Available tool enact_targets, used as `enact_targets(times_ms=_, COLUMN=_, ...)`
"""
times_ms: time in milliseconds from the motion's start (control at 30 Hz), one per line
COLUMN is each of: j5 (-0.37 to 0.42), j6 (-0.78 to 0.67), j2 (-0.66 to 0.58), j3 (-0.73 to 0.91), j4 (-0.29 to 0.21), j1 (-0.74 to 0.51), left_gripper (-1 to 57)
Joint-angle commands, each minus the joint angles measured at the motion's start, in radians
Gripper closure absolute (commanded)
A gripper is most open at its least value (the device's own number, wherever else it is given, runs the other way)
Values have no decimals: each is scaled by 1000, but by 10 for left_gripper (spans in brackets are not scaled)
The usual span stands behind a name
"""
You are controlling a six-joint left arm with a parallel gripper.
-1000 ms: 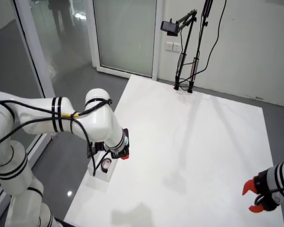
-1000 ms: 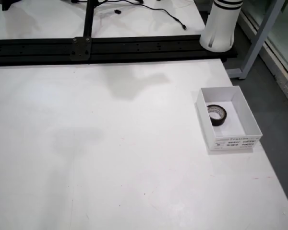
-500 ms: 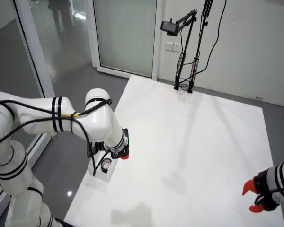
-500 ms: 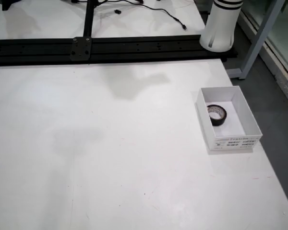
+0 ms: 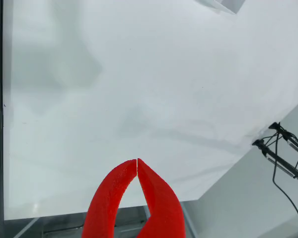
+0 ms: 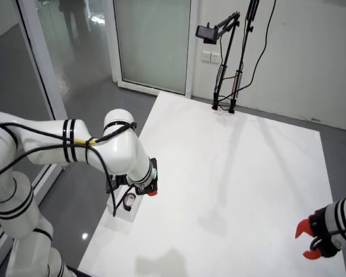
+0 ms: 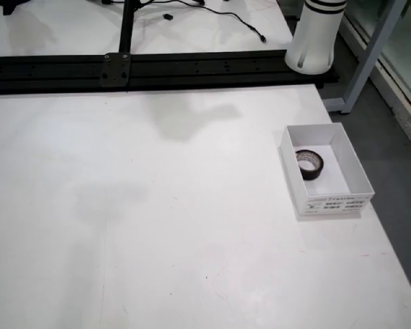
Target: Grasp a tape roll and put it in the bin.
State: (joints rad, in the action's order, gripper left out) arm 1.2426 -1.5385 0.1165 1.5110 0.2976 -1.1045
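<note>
In the view from above, a black tape roll (image 7: 309, 164) lies inside the white bin (image 7: 353, 171) near the table's right edge. No arm is over the bin there. The view that rides on the gripper shows my red gripper (image 5: 137, 160) shut, fingertips touching and nothing between them, above the bare white table (image 5: 139, 89). A corner of the bin (image 5: 223, 5) shows at the top edge, far from the fingers. In the view from the side, a red gripper (image 6: 304, 241) sits at the bottom right. The bin (image 6: 116, 211) stands at the table's left edge.
A second white arm (image 6: 124, 153) bends over the bin's side of the table in the view from the side. A camera stand (image 6: 225, 104) is at the far edge, also seen as a camera stand (image 5: 283, 148). A black rail (image 7: 157, 68) runs along the table.
</note>
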Motion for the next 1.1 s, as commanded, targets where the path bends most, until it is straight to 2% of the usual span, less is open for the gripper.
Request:
enact_targets(times_ms=33, j5=0, j6=0, j2=0, j3=0, j4=0, j1=11, left_gripper=568)
enact_targets(times_ms=1100, j5=0, j6=0, j2=0, j3=0, j4=0, j1=3, left_gripper=568)
